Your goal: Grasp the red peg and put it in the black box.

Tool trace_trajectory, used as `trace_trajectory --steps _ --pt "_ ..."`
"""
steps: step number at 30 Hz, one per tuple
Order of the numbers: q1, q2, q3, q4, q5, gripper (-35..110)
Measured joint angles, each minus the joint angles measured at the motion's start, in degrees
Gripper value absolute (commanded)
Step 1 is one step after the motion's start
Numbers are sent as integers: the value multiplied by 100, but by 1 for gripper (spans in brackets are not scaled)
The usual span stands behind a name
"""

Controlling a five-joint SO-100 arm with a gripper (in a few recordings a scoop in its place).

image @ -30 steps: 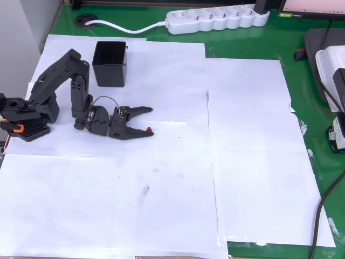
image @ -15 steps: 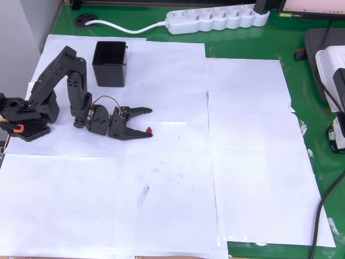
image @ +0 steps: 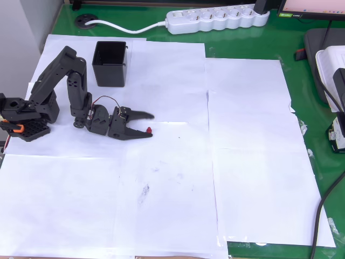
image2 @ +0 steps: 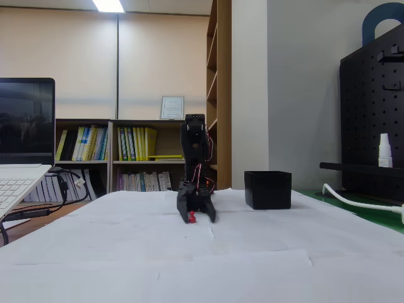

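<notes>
Overhead view: red peg (image: 149,130), tiny dark-red dot, lies on white paper by lower claw (image: 149,123) tip; fingers apart. Black box (image: 110,63) well apart, wide bare paper to right.
Fixed view: peg (image2: 192,217) low between fingers, box (image2: 268,189) right.

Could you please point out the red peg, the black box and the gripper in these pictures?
red peg (image: 148,130), overhead view, on its rounded head.
black box (image: 110,73), overhead view, on its near outer wall.
gripper (image: 150,123), overhead view, midway between its fingertips, jaws apart.
</notes>
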Motion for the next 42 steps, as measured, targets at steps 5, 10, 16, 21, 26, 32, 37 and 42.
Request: trace_trajectory --steps 5,10,16,21,26,32,37,42 --pt "0 0 0 0 -62 0" --pt "0 0 0 9 -62 0" --pt "-35 -439 -396 88 -44 0" --pt "-475 -2188 -993 967 475 0" --pt "-1011 -4570 -809 2681 870 0" --pt "-1723 -6636 466 6082 1345 0" --pt "-2206 -7576 1969 8886 1644 0" --pt "-2733 -7761 3806 11979 2048 0"
